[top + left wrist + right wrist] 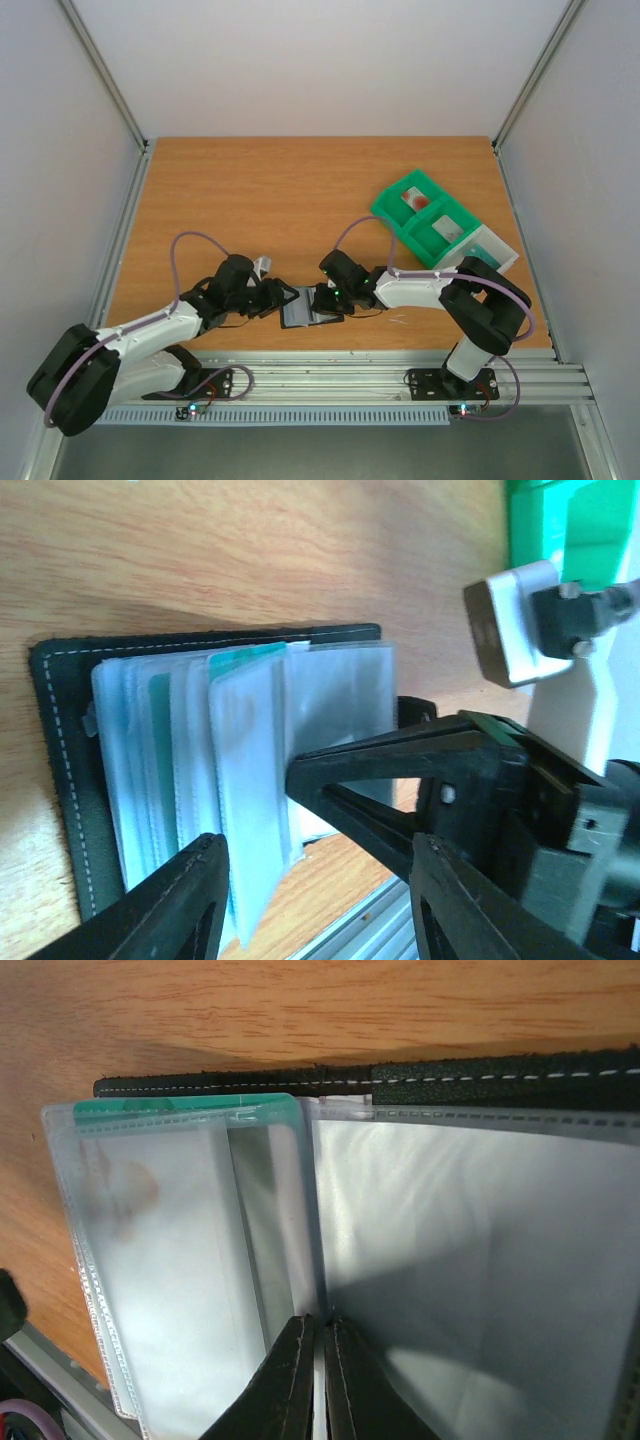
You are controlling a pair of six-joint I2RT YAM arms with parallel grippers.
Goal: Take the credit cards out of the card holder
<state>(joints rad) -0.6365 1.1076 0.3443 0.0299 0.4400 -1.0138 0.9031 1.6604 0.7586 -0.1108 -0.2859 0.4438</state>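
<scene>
Black bifold card holder [300,313] with clear sleeves: lying open on the wooden table [250,190] at its near edge, between my arms.
Teal-green plastic card [180,1107]: sitting inside a sleeve, top edge showing.
My right tool [320,1328]: pinching one raised clear plastic sleeve [245,800].
My left tool [320,860]: standing spread, straddling the fanned sleeves.

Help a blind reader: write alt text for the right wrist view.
The right gripper is closed on a clear sleeve of the open card holder on the table. A teal card edge shows in another sleeve.
</scene>
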